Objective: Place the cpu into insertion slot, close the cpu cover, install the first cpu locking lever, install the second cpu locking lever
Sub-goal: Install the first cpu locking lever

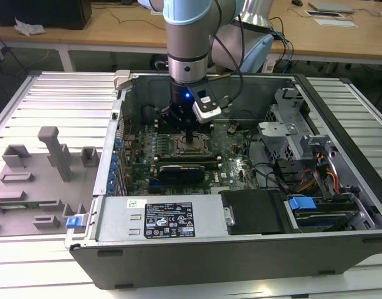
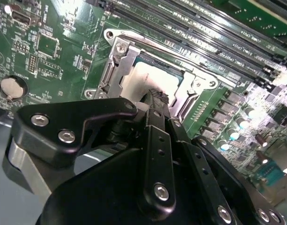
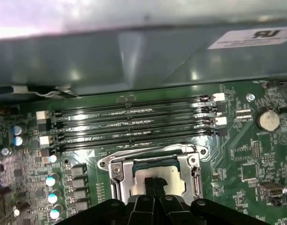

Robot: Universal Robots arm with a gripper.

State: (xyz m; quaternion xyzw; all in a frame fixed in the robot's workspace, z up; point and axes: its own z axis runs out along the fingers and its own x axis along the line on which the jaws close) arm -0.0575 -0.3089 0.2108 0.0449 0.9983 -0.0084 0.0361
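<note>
— Where's the chip?

— I see the small square silver-topped cpu [image 2: 148,79] lying in the metal-rimmed insertion slot [image 3: 116,169], framed by the thin silver cpu cover [image 2: 116,58], just beside the long black memory slots [image 3: 134,124].

— And the tool?

— My black tool [image 2: 156,96] stands over the cpu, fingers pressed together, gripping nothing.

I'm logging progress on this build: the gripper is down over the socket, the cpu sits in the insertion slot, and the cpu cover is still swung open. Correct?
Not quite. The cpu cover is already down, its metal frame lying flat around the cpu in the insertion slot, as both wrist views show. The rest holds: the gripper is down over the socket, its tips right at the chip's silver top.
</note>
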